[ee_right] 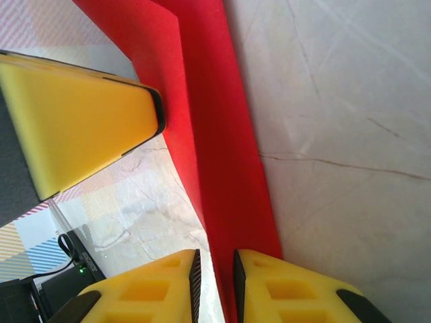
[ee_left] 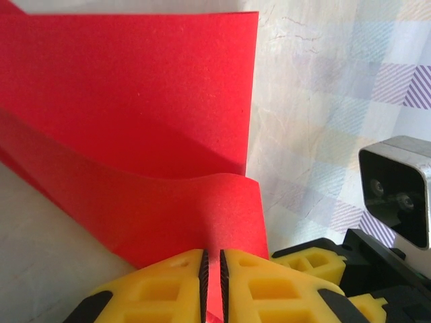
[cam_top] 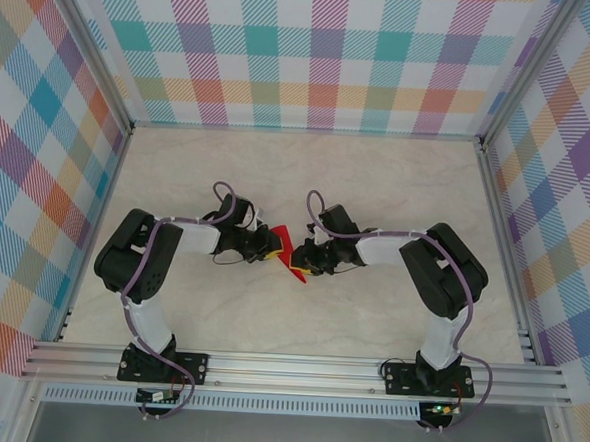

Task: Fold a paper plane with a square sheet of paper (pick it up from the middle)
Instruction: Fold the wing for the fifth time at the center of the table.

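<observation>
The red sheet of paper (cam_top: 286,249) hangs between my two grippers above the middle of the table, bent into folded layers with a long crease. In the left wrist view the paper (ee_left: 135,101) spreads wide ahead, and my left gripper (ee_left: 211,254) is slightly open at its near edge. My left gripper (cam_top: 272,244) comes in from the left in the top view. In the right wrist view the paper (ee_right: 215,134) runs as a long red strip into my right gripper (ee_right: 215,254). Its jaws stand slightly apart, the strip against the right pad (ee_right: 236,269). My right gripper (cam_top: 309,258) faces the left one closely.
Both grippers are almost touching over the marble tabletop (cam_top: 308,172). The left gripper's yellow finger (ee_right: 81,128) looms in the right wrist view, and the right arm's camera (ee_left: 397,188) shows beside the paper in the left one. Checked walls (cam_top: 305,51) and aluminium rails (cam_top: 296,366) enclose the table.
</observation>
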